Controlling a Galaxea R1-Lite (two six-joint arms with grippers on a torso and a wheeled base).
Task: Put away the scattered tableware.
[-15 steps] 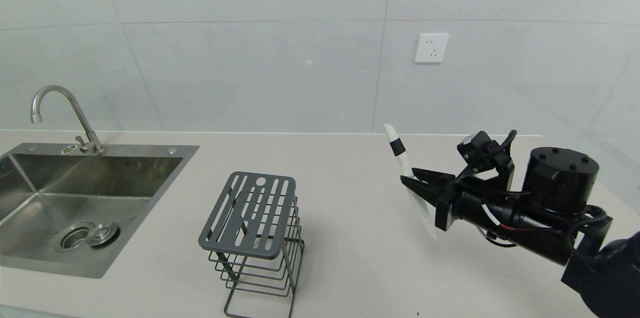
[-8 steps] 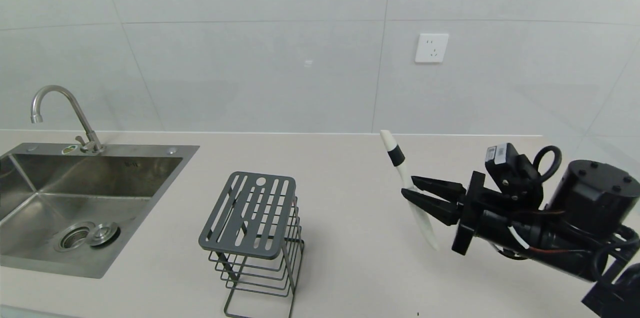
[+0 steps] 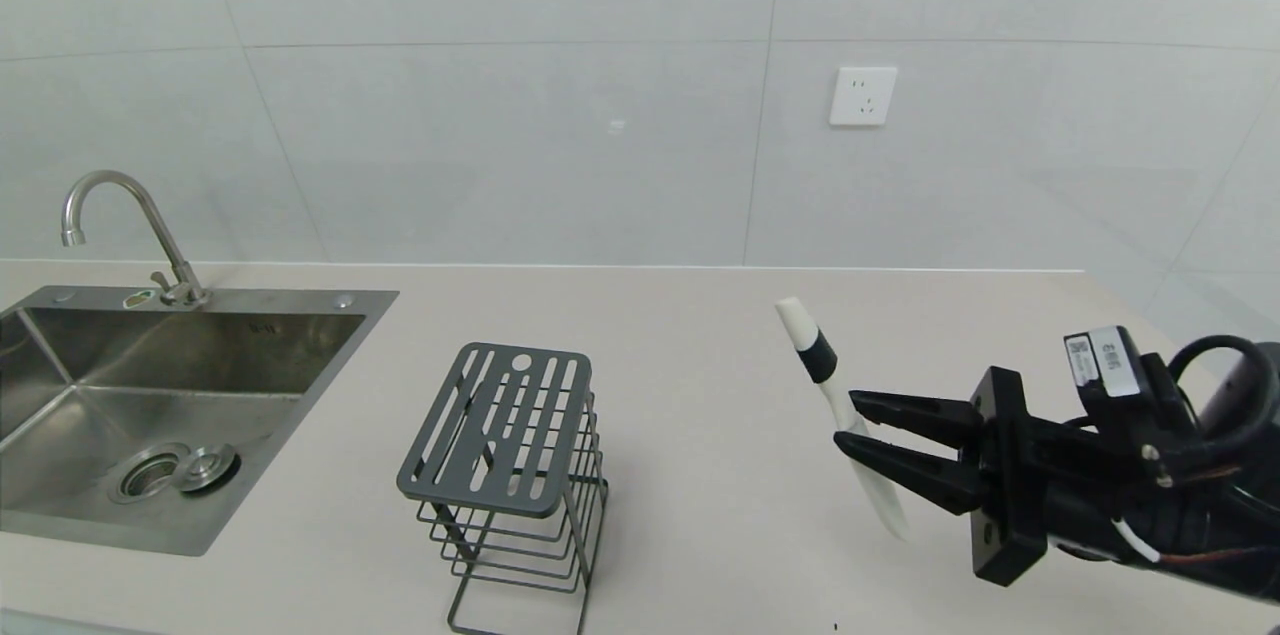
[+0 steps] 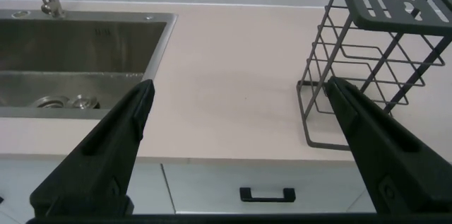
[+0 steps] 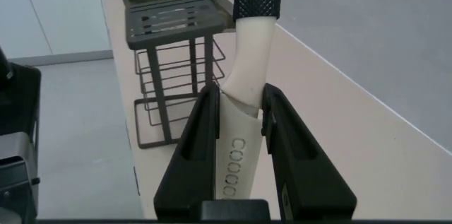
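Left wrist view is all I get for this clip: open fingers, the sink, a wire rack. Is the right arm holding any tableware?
Observer: Yes. The right gripper is shut on a white utensil with a black band.
Reviewer: How does it sit in the grip?
Observer: Tilted, with the banded end up toward the wall and the plain end pointing down at the counter.
Reviewer: Is it near the rack?
Observer: No, it is well apart from the rack, on the robot's right of it.
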